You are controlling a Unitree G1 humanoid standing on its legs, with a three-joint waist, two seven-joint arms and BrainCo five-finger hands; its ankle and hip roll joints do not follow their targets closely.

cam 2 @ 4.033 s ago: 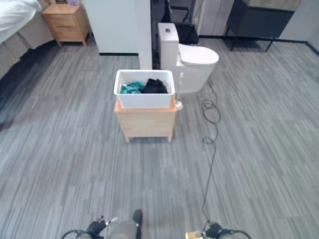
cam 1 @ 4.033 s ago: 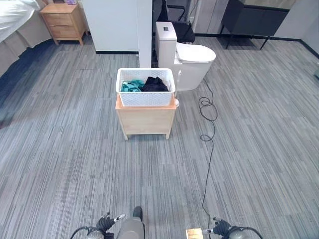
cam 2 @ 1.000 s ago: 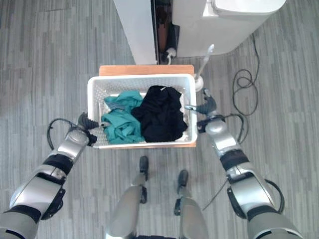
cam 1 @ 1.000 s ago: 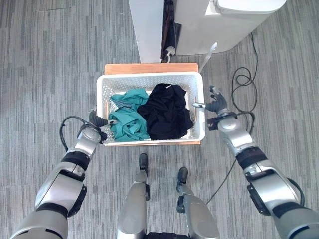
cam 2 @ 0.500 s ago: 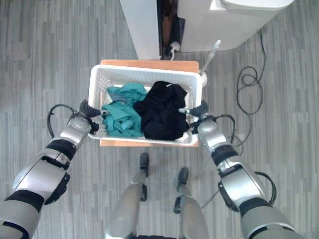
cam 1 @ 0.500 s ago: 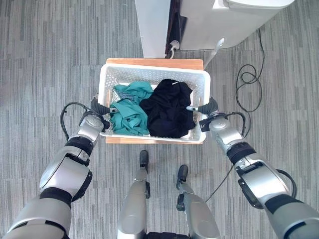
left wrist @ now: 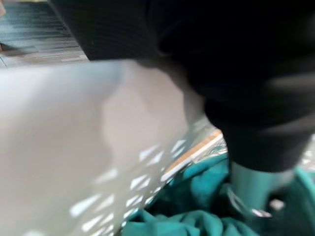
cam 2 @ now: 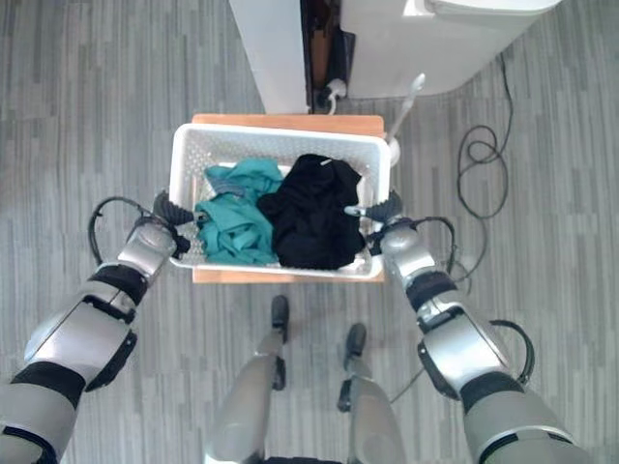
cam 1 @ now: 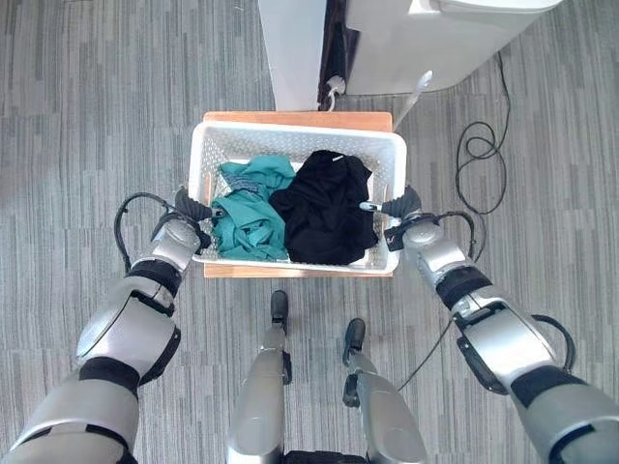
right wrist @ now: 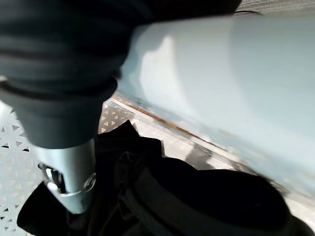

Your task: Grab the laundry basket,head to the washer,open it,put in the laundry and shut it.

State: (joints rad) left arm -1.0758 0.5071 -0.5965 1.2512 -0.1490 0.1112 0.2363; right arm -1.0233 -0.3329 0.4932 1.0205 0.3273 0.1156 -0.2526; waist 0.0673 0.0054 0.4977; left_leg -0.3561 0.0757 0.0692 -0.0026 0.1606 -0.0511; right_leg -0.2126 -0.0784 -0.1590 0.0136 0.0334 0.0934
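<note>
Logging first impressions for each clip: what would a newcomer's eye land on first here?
The white laundry basket sits on a small wooden stand in the middle of the grey floor, with a teal garment on its left and a black garment on its right. The left hand and right hand flank it, one at each side rim.

A home-like room set up for laundry: grey plank floor (cam 1: 87,106), a white toilet (cam 1: 435,39) by a white panel (cam 1: 290,48), and a white basket (cam 1: 295,140) of clothes (cam 1: 324,208) on a small wooden stand (cam 1: 290,121).
</note>
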